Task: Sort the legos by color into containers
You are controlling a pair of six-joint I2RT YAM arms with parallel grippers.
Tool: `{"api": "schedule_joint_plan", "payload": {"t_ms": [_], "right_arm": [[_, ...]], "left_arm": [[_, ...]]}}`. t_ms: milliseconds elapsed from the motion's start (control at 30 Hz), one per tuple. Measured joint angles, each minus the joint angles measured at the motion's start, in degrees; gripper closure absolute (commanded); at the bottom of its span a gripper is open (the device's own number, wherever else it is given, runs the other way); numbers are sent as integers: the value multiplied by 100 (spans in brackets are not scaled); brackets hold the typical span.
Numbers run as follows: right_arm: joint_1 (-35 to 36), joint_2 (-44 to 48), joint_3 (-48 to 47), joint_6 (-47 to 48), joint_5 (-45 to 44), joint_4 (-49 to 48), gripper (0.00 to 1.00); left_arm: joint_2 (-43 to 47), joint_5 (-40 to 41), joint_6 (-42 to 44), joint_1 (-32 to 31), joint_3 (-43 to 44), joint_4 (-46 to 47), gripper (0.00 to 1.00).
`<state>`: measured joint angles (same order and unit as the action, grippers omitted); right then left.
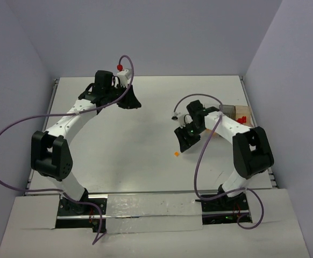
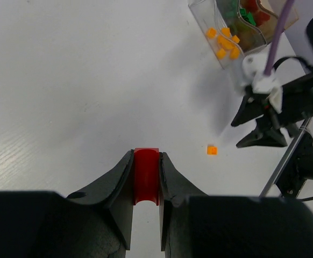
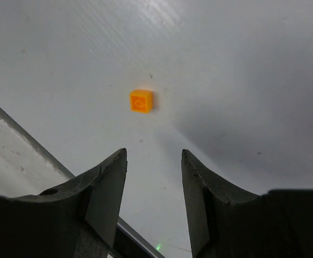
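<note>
**Left gripper** (image 2: 146, 159)
- It is clenched on a red lego (image 2: 146, 177), which is pinched between the two fingers with its long side running along them.
- In the top view this arm is stretched toward the far left part of the table (image 2: 81, 80), well apart from the containers (image 2: 202, 21).
- How high the brick is held above the surface cannot be told.

**Right gripper** (image 3: 154, 156)
- The jaws are parted, and nothing is seen between them.
- A single orange lego (image 3: 141, 100) lies flat on the table just beyond the fingertips, stud side up (a round mark is made out on its top face).
- It is touched by neither finger.
- In the top view the same brick is seen near the middle of the table, just beside the right gripper on the near side.

**Containers**
- The clear bins are set at the right edge of the table toward its far side, partly hidden behind the right arm in the top view.
- From the left wrist, a cluster of orange pieces (image 2: 225, 43) is seen in the closest bin.
- Green pieces (image 2: 244, 14) and red pieces (image 2: 260, 17) are seen in the bins beyond, cut off by the frame edge, so the count in each cannot be told.
- The loose orange lego lies well apart from the bins.
</note>
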<state>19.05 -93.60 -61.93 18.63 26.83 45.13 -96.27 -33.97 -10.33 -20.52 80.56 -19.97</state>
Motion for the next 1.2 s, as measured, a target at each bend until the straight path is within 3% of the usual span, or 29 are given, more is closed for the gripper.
{"api": "schedule_joint_plan", "payload": {"t_ms": [433,667,900,1033,1200], "right_arm": [[1005,-288,151,-389,-722,-607,44],[1398,-523,151,-536,-1123,-748,50],[1438,-569,152,-598,-1567,-871,69],[1464,-566,158,-604,-1765,-941,89],[1429,-472,142,-576,-1835,-894,99]], "left_arm": [[105,-35,49,-16,-7,-50,100],[105,-34,90,-16,-7,-87,100],[105,-32,127,-16,-7,-92,100],[105,-24,158,-16,-7,-92,100],[98,32,191,-16,-7,-121,100]]}}
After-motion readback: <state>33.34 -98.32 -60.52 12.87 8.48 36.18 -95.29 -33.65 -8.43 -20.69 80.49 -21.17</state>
